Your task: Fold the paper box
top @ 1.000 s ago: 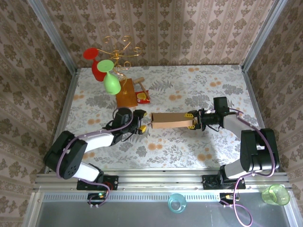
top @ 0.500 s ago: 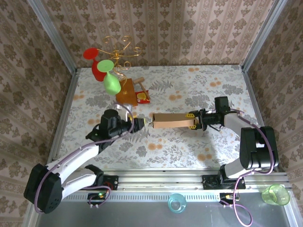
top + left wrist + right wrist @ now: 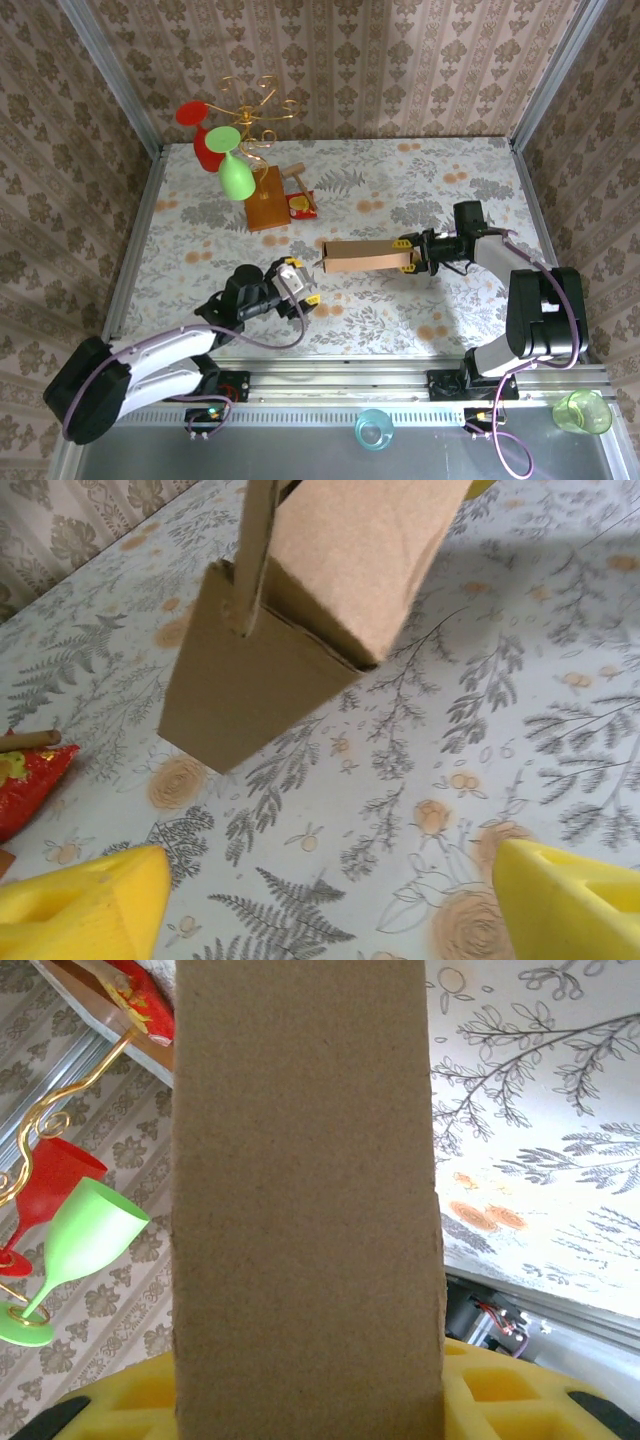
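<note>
The paper box (image 3: pixel 365 256) is near the middle of the worktop (image 3: pixel 400 170), a long brown shape going from left to right. My right hand (image 3: pixel 412 255) grasps it at its right end, and in the right wrist view the cardboard stands between the yellow pads (image 3: pixel 500 1395). The box is lifted above the worktop. My left hand (image 3: pixel 303 283) is released. Its yellow fingers (image 3: pixel 80 905) are wide apart with nothing between them, near the box's left end but apart from it. Behind the box I see a red packet (image 3: pixel 301 207) beside a wooden block (image 3: pixel 268 200), and a green glass (image 3: pixel 235 175) and a red glass (image 3: pixel 205 140) hang on a gold wire stand (image 3: pixel 255 100).
</note>
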Motion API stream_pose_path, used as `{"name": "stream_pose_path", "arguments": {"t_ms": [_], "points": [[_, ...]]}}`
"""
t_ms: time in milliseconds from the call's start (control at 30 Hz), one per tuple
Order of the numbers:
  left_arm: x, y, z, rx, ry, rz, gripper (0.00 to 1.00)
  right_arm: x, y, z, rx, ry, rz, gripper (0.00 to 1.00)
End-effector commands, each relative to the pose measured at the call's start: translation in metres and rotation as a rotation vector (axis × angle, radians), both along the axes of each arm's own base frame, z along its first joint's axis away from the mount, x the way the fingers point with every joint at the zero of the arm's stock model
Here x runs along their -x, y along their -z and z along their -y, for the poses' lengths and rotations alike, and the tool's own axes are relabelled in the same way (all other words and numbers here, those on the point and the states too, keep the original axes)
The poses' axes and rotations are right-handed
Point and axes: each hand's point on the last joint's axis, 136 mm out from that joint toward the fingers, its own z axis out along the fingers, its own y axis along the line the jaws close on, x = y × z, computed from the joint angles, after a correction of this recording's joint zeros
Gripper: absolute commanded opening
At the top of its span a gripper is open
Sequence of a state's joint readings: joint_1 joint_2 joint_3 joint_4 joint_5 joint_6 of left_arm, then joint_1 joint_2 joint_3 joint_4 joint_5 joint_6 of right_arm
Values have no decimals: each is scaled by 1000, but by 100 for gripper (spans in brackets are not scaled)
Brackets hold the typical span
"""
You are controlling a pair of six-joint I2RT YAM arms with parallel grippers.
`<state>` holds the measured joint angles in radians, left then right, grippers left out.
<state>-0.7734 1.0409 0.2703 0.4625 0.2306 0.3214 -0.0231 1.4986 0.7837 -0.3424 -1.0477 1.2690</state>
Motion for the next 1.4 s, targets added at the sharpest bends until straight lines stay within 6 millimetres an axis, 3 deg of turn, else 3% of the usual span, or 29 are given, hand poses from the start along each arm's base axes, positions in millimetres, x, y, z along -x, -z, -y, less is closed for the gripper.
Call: {"name": "stream_pose_path", "arguments": {"t_ms": [0,133,267,533,667,1067,1233,1367], "points": [[-24,-28,6,22,23,148,86,6,-7,-1,-9,-19,-9,30],[-39,-43,7,95,46,165,87,13,-8,-4,-7,-32,-16,29],[-31,-47,26,152,214,98,88,17,-8,-6,-13,-40,-24,28],[-20,-12,37,85,304,19,87,19,-7,-9,-33,-53,-33,27],[-22,-9,39,94,307,29,87,21,-8,-11,-38,-64,-41,25],[-2,-2,15,46,298,-26,88,18,-10,-4,-34,-59,-32,23],[-4,3,23,29,334,-32,88,24,-13,-5,-49,-57,-29,22],[-25,0,21,35,245,59,89,27,-19,-6,-52,-59,-14,22]]}}
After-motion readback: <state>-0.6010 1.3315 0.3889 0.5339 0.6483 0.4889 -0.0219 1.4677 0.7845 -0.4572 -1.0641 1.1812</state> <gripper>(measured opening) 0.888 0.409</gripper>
